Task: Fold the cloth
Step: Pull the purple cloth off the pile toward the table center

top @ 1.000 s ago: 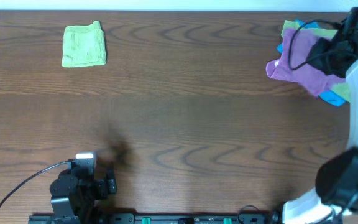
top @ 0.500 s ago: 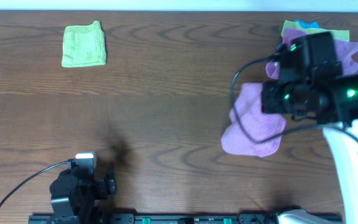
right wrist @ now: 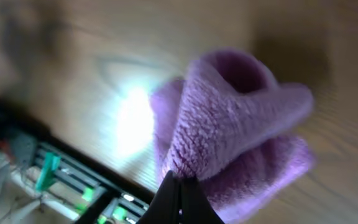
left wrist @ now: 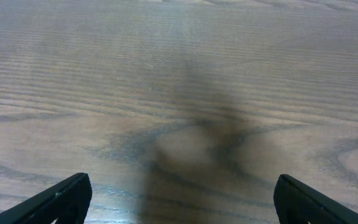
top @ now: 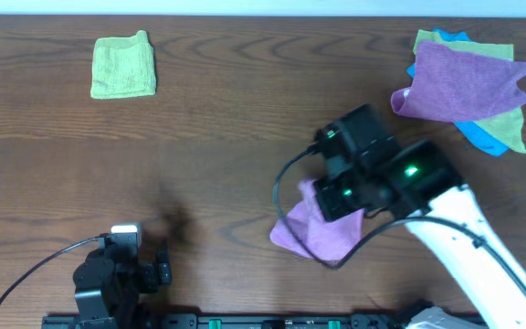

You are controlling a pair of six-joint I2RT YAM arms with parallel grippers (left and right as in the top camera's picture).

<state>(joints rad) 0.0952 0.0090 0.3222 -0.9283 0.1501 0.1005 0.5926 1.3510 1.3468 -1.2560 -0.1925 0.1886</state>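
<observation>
purple cloth [top: 301,234] hangs bunched from our right end effector [right wrist: 179,185], which is clamped on a fold, low over the desk [top: 226,137] near its middle. we judge this the fetching step; next it needs spreading flat. our left end effector [left wrist: 180,199] waits, fingers apart, empty.

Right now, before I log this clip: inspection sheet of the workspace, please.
Surface: dark wood-grain table.
Job's things: purple cloth, bunched, pinched by right gripper.
Clutter: folded green cloth far left; cloth pile far right, purple on top.
Grippers: right gripper shut on purple cloth; left gripper open over bare wood.
Cables: black cable loops at near left edge.
Surroundings: equipment rail along near edge.
</observation>
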